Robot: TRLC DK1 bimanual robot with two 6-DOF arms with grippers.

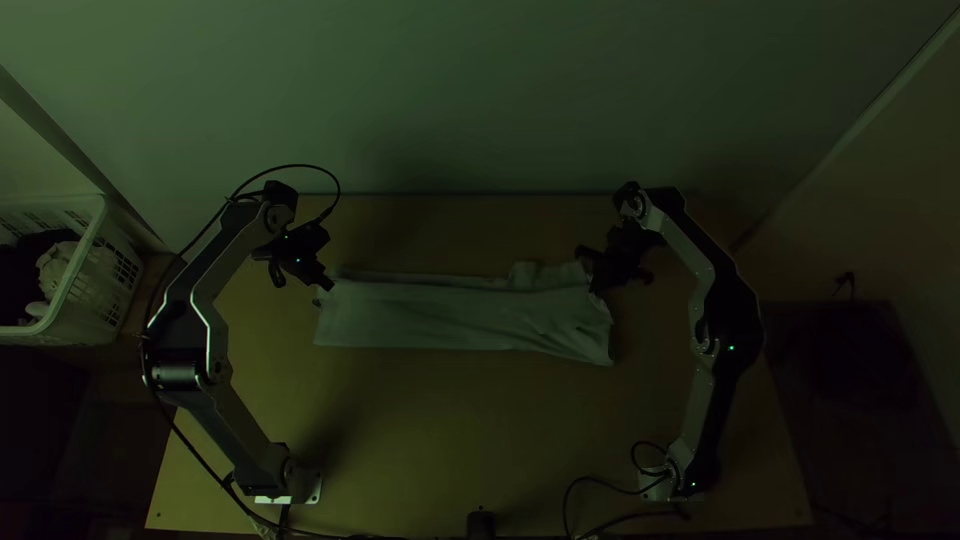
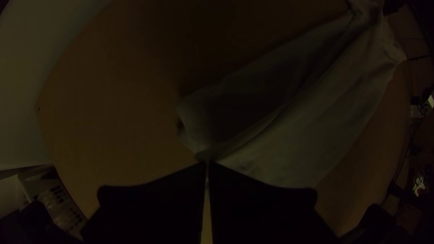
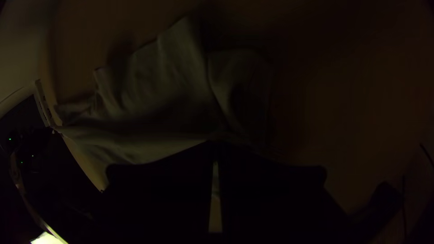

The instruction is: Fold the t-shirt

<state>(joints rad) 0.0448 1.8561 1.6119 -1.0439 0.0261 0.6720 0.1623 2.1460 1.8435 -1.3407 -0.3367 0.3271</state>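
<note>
A pale t-shirt (image 1: 450, 315) lies on the table as a long folded strip running left to right, its right part wrinkled. At its upper left corner is my left gripper (image 1: 326, 284); in the left wrist view the left gripper (image 2: 207, 163) is shut on the shirt's corner (image 2: 203, 151). My right gripper (image 1: 594, 272) is at the strip's upper right end. In the right wrist view the right gripper (image 3: 216, 145) is shut on the cloth (image 3: 172, 104), which bunches up at the fingertips.
A white basket (image 1: 75, 290) holding dark and light cloth stands beyond the table's left side. Bare wood of the table (image 1: 470, 430) lies between the arms' bases. A pale wall (image 1: 480, 100) rises behind the table's far edge, and cables run near both bases.
</note>
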